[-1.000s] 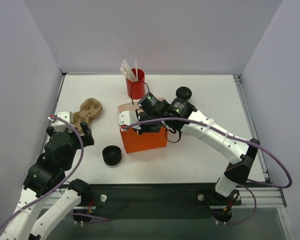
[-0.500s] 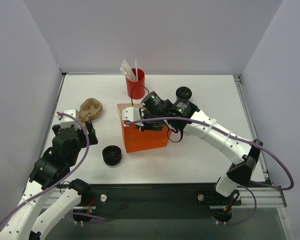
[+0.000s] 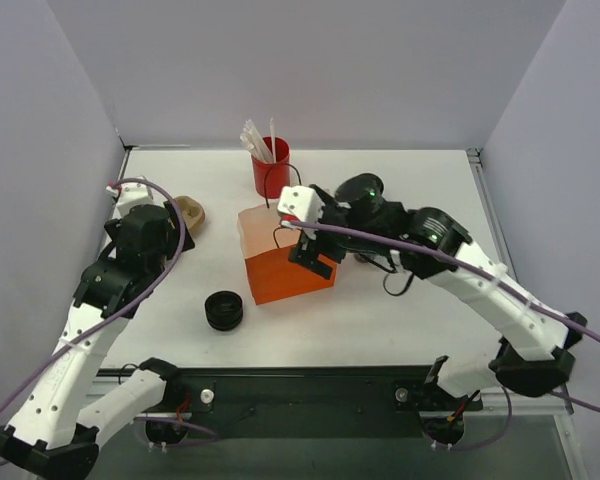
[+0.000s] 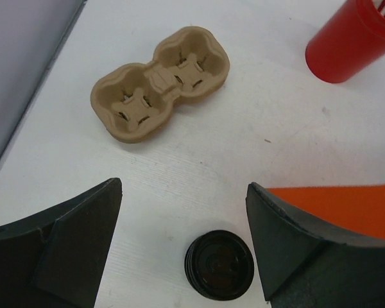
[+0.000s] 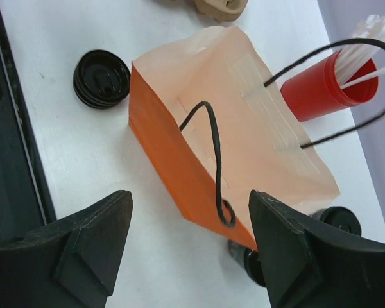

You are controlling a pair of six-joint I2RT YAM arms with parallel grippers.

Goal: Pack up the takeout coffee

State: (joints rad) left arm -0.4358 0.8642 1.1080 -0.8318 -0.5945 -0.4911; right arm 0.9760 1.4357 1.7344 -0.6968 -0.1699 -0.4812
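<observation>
Right claw [image 5: 189, 199] apart over bag [image 5: 160, 147], left claw [image 4: 183, 189] apart, its view alone shows whole carrier [image 4: 160, 83]

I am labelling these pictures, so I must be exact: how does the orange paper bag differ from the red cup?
The paper bag is orange and boxy; the red cup is round. The bag has black cord handles; the cup has none. The cup holds white straws; the bag shows no straws. Both stand upright on the white table.
</observation>
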